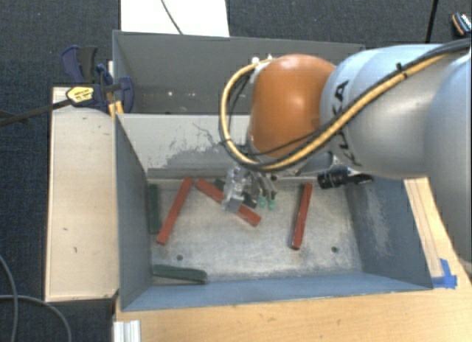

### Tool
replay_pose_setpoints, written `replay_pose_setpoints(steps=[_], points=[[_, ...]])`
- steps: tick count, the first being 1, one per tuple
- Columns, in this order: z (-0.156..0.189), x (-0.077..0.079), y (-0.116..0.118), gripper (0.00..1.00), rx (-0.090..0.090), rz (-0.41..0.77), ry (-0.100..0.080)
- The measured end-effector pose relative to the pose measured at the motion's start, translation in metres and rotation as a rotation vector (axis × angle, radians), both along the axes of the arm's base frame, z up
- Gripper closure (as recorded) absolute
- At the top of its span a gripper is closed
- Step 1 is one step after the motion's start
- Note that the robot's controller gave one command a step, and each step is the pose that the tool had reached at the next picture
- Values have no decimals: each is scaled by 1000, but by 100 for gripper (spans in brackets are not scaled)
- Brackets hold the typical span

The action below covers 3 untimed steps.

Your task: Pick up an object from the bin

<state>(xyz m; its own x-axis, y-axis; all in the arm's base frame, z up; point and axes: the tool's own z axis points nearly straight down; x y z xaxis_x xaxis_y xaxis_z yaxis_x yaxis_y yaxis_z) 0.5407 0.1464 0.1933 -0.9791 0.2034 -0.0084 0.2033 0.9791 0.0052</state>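
Note:
My gripper (249, 197) hangs low near the back wall of the bin, just under the orange wrist cover. It is right over the middle of a red stick (209, 189) that lies slanted on the floor, its lower end poking out at the gripper's right. The gripper's body hides the stick's middle, and whether it touches the stick I cannot tell. A second red stick (173, 211) lies slanted to the left. A third red stick (300, 217) lies nearly upright to the right.
A dark green stick (153, 208) lies along the left wall and another dark green stick (179, 275) along the front wall at the left corner. The arm covers the bin's back right part.

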Motion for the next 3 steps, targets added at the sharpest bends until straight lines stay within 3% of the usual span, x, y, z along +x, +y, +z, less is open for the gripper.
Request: replay_pose_setpoints(steps=[1, 2, 3], points=[[-5, -1, -1, 0, -2, -3, 7], [-5, -1, -1, 100, -2, -5, 7], [-5, -1, -1, 0, -2, -6, 7]])
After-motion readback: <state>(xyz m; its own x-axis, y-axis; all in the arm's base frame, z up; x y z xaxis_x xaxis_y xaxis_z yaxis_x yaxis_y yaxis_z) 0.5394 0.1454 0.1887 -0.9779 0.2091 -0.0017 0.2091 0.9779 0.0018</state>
